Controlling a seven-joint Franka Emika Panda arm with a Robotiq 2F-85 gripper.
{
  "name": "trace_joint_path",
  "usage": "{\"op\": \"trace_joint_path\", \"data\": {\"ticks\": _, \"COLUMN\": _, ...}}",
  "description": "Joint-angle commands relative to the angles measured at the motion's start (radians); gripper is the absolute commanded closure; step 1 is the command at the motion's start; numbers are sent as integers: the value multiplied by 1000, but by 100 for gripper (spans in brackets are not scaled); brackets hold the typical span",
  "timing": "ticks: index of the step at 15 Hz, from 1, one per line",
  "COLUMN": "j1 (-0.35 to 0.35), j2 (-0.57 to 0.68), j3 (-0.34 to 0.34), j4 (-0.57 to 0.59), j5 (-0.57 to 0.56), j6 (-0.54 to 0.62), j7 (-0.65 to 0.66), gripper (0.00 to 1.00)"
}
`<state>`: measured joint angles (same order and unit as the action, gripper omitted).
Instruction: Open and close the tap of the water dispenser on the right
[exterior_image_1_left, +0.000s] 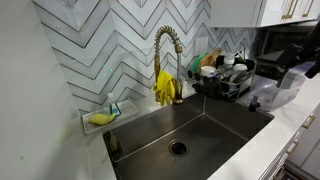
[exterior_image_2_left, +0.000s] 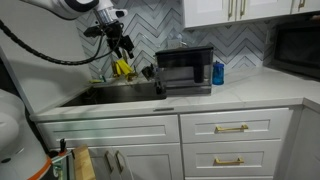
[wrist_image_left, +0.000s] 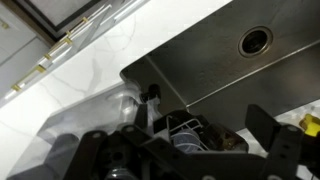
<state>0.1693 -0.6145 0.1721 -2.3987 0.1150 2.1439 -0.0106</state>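
- Your claw (exterior_image_2_left: 122, 47) hangs spread with nothing in it, up well away from the gold faucet (exterior_image_2_left: 120, 68). The water dispenser's tap is the small dark stub at the corner of the sink (exterior_image_1_left: 150, 135) on the white counter (wrist_image_left: 70, 100), below the claw.
- Wrong target: the gold faucet with the yellow gloves (exterior_image_1_left: 166, 88) is bigger. Drift onto it and the task fails.
- The dish rack (exterior_image_1_left: 225, 78) sits near the dispenser, so a sloppy descent clips it with a finger or the wrist.
- The tap lever is too small to make out, so I can't tell which way it turns. Guess wrong and you push against its stop and slip off.
- Come in off-centre and one finger hits the stub or scrapes the counter.
- Open it and skip the close, and the water runs on.
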Motion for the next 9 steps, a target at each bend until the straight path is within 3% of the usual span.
{"op": "trace_joint_path", "data": {"ticks": 1, "j1": 17, "j2": 119, "j3": 50, "j4": 57, "j5": -80, "j6": 141, "j7": -21, "gripper": 0}}
{"op": "trace_joint_path", "data": {"ticks": 2, "j1": 18, "j2": 64, "j3": 33, "j4": 27, "j5": -60, "j6": 96, "j7": 8, "gripper": 0}}
{"op": "trace_joint_path", "data": {"ticks": 8, "j1": 42, "j2": 148, "j3": 32, "j4": 68, "j5": -55, "j6": 151, "j7": -43, "gripper": 0}}
{"op": "trace_joint_path", "data": {"ticks": 9, "j1": 36, "j2": 170, "j3": 42, "j4": 84, "j5": -77, "j6": 113, "j7": -42, "gripper": 0}}
